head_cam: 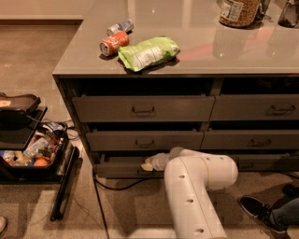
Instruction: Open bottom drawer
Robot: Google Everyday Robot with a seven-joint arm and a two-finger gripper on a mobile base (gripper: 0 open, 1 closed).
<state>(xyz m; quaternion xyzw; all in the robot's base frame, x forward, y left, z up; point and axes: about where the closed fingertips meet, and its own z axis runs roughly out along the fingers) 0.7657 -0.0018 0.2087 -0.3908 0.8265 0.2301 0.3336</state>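
Bottom drawer (119,168): lowest in the left column, under the counter (210,58), near the floor. Only the left part of its slim front shows; the rest is hidden by the white arm (196,186). Handle not visible. Pincer (148,164) is at the drawer front, about mid-width, apparently touching it. Cannot tell if the pincer is open or closed. Middle drawer (112,140) and top drawer (107,108) sit above, handles visible. On the counter, left side: orange can (113,43), silver can (119,26) behind it, green bag (148,52) just to their right. Jar (239,11) at far right. On the floor: black case (11,173) of clutter at left, dark shoe (254,210) at near right.
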